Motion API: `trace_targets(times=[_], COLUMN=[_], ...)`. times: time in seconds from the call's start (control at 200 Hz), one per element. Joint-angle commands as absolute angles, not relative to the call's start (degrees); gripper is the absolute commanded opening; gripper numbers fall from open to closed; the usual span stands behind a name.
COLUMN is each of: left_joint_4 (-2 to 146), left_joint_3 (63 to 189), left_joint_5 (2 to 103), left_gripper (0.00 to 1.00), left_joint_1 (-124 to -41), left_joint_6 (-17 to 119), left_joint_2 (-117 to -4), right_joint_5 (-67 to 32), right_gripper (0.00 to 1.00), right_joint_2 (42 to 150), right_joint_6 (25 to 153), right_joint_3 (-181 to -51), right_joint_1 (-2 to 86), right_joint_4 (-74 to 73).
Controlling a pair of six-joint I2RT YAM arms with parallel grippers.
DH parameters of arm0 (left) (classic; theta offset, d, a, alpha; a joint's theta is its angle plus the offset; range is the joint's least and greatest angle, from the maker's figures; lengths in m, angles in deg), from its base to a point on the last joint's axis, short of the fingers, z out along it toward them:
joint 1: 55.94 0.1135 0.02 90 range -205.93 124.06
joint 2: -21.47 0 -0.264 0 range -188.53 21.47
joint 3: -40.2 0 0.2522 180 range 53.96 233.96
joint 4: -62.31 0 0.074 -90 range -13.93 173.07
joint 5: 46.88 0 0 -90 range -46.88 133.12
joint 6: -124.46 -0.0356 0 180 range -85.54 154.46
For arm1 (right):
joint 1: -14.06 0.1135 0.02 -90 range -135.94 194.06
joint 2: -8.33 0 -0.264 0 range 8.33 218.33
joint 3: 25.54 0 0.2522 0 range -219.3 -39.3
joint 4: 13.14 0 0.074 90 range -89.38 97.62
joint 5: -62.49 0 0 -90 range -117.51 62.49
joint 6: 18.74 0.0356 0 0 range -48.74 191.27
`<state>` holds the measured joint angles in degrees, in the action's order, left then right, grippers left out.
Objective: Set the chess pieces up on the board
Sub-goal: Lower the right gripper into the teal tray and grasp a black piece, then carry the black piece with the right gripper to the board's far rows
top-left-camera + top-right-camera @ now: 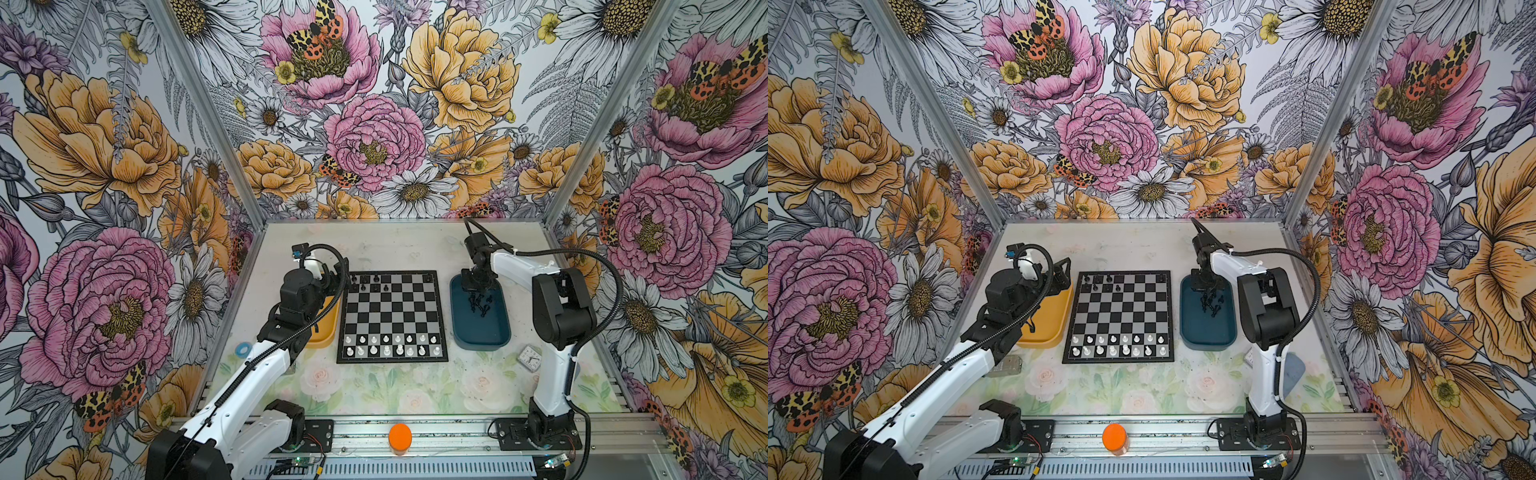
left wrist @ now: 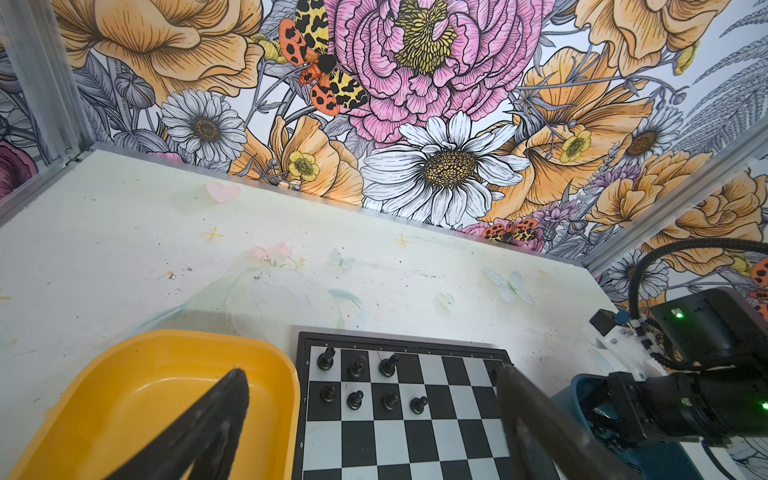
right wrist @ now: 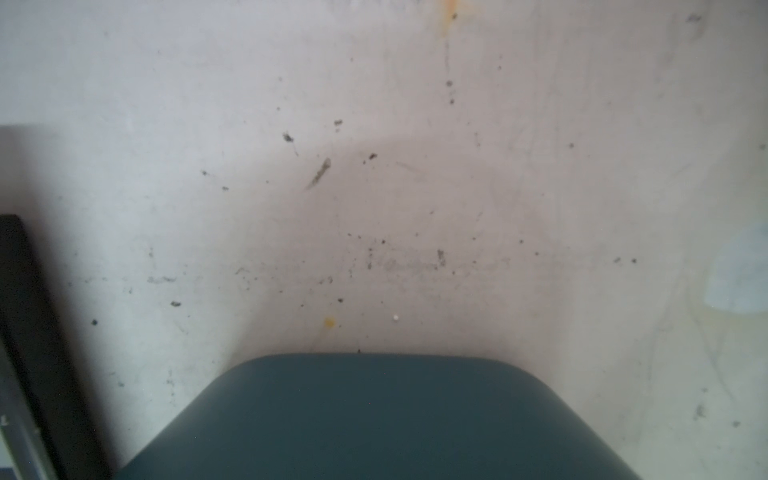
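Observation:
The board (image 1: pixel 390 309) lies flat mid-table in both top views. Several black chess pieces (image 1: pixel 365 283) stand on its two far rows, mostly at the left; the left wrist view shows them as well (image 2: pixel 355 400). More black pieces (image 1: pixel 478 303) lie heaped in the dark blue tray (image 1: pixel 482 332). My right gripper (image 1: pixel 473 293) is down in that tray, at the heap's far side, and shut. Whether a piece is pinched does not show. The right wrist view holds mostly bare table, with the tray's rim (image 3: pixel 374 415) at the bottom. My left gripper (image 2: pixel 372 372) hovers open and holds nothing by the board's far left corner.
White chessmen (image 1: pixel 392 345) fill the board's two near rows. A yellow tray (image 1: pixel 322 334) lies left of the board, under the left arm. A small clock (image 1: pixel 528 357) sits near the blue tray. An orange cylinder (image 1: pixel 400 436) stands on the front rail.

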<state>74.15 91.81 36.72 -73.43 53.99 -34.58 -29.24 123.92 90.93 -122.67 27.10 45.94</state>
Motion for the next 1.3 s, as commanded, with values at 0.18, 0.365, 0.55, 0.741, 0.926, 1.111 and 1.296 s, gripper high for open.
trace_targets(times=[0.18, 0.365, 0.55, 0.741, 0.926, 1.111, 1.296], left_joint_4=[73.57, 73.52, 73.69, 74.16, 74.44, 74.75, 75.07], left_joint_3=[93.42, 93.36, 92.81, 91.87, 90.66, 89.92, 89.48], left_joint_5=[35.98, 36.00, 35.95, 35.47, 34.69, 34.69, 34.52], left_gripper=[0.94, 0.95, 0.95, 0.95, 0.95, 0.96, 0.96], left_joint_1=[-73.66, -73.78, -73.79, -73.61, -73.36, -72.91, -72.49], left_joint_6=[52.84, 52.42, 51.89, 51.13, 50.85, 50.64, 50.47], left_joint_2=[-34.77, -35.09, -34.58, -32.83, -30.68, -29.19, -28.12], right_joint_5=[-31.65, -33.46, -34.20, -34.02, -30.03, -26.71, -23.65], right_gripper=[0.00, 0.00, 0.00, 0.00, 0.00, 0.00, 0.00], right_joint_2=[122.43, 118.22, 115.75, 116.11, 119.48, 126.42, 134.36], right_joint_6=[91.04, 91.05, 90.69, 90.43, 90.56, 90.34, 90.16], right_joint_3=[-123.85, -124.73, -128.65, -135.01, -142.30, -150.81, -158.04], right_joint_1=[27.14, 28.73, 31.91, 37.11, 42.39, 47.19, 49.71], right_joint_4=[45.35, 47.41, 52.24, 57.43, 60.36, 62.29, 63.81])
